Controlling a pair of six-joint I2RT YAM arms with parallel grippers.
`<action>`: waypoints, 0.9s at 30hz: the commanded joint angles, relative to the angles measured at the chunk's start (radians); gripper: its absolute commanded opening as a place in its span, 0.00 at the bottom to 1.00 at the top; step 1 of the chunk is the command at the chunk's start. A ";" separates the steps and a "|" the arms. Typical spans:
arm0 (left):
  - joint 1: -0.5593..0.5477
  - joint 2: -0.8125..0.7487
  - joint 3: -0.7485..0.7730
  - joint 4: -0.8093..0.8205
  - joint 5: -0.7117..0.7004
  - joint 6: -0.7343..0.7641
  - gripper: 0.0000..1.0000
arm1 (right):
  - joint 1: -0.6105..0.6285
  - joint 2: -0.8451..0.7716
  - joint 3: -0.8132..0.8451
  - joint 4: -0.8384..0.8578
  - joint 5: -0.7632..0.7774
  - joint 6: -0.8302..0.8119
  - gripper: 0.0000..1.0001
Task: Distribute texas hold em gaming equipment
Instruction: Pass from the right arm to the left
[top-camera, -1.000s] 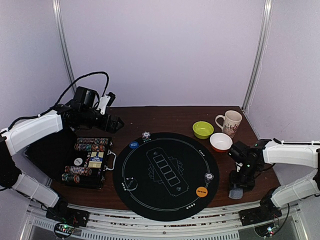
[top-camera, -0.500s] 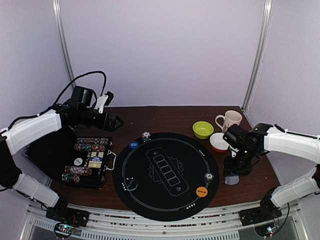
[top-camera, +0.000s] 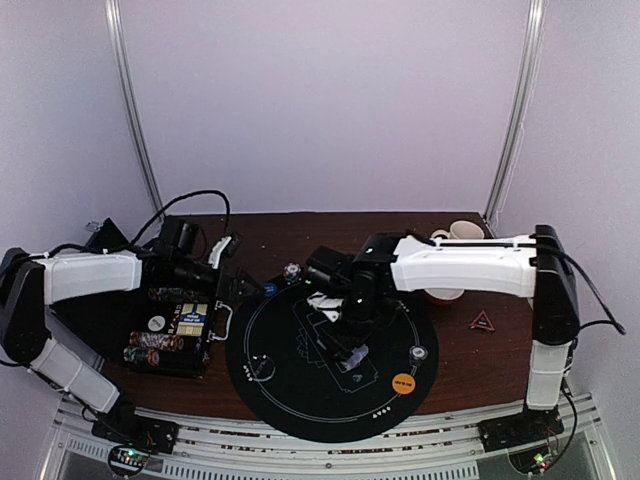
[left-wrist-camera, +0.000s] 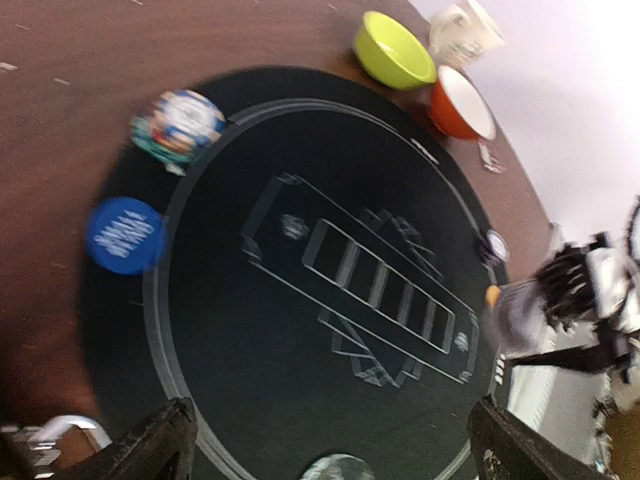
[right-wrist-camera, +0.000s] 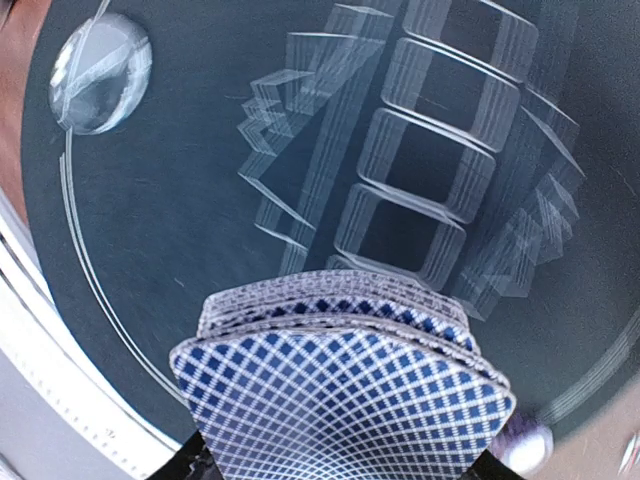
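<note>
From above, my right arm hides most of the mug (top-camera: 455, 229), and I can't see the card faces; I count one deck of cards (right-wrist-camera: 340, 400), one blue disc (top-camera: 267, 290), one orange disc (top-camera: 403, 381), one clear disc (top-camera: 418, 352) and one red triangle (top-camera: 483, 321) near the desk's right edge. The right end effector (top-camera: 351, 345) grips the deck over the middle of the mat (top-camera: 290, 390), having swung in from the right edge, while the left end effector (top-camera: 238, 283) stands wide open by the chip case (top-camera: 180, 330)
</note>
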 joint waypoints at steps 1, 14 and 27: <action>-0.072 0.013 -0.110 0.295 0.231 -0.142 0.98 | 0.056 0.128 0.132 -0.038 -0.030 -0.207 0.58; -0.127 0.218 -0.307 0.955 0.441 -0.576 0.82 | 0.083 0.164 0.214 0.080 -0.057 -0.263 0.57; -0.068 0.447 -0.541 2.063 0.348 -1.248 0.77 | 0.060 0.153 0.189 0.063 -0.053 -0.262 0.58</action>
